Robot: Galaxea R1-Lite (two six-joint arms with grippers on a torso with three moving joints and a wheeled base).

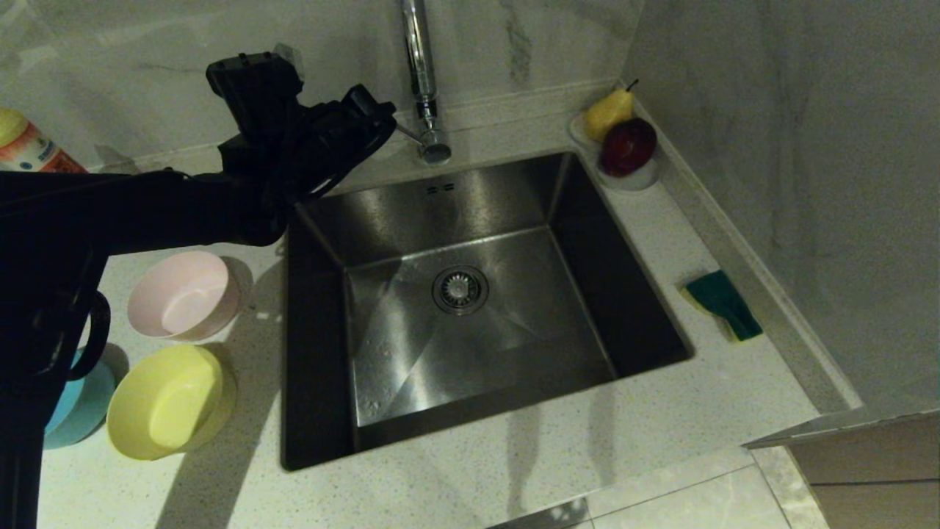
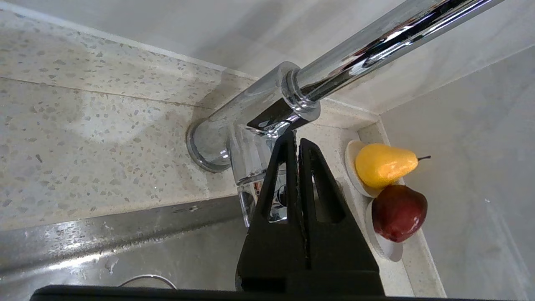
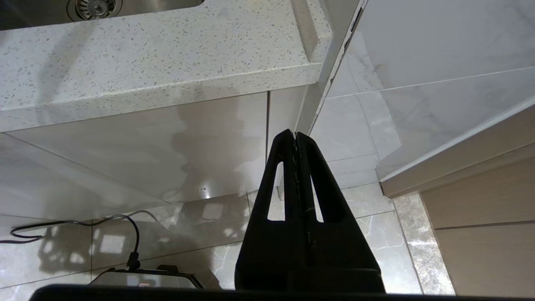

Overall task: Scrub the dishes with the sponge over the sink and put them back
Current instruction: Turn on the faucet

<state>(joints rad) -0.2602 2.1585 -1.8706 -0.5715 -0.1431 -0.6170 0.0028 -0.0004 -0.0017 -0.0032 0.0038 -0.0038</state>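
my left claw [image 2: 297, 142]: pressed closed, empty, at faucet [image 1: 424, 88] base, sink's [image 1: 323, 242] 11 o'clock | my right claw [image 3: 296, 136]: closed, parked past counter's front edge, above tabletop [image 3: 146, 62] height

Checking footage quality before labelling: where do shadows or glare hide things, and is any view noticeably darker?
Head view: dim overall; the left arm is a black silhouette, its shadow over the pink bowl and counter. Left wrist view: bright, with glare streaks on the chrome faucet; the shut left gripper is sharp. Right wrist view: evenly lit, shadows on the cabinet front, right gripper shut beyond the counter's front edge.

Left gripper [image 2: 296, 140], fingers pressed together, tips at the chrome faucet [image 2: 267, 108] base; pear [image 2: 382, 165] and red apple [image 2: 399, 212] on white dish [image 2: 384, 248] beside.
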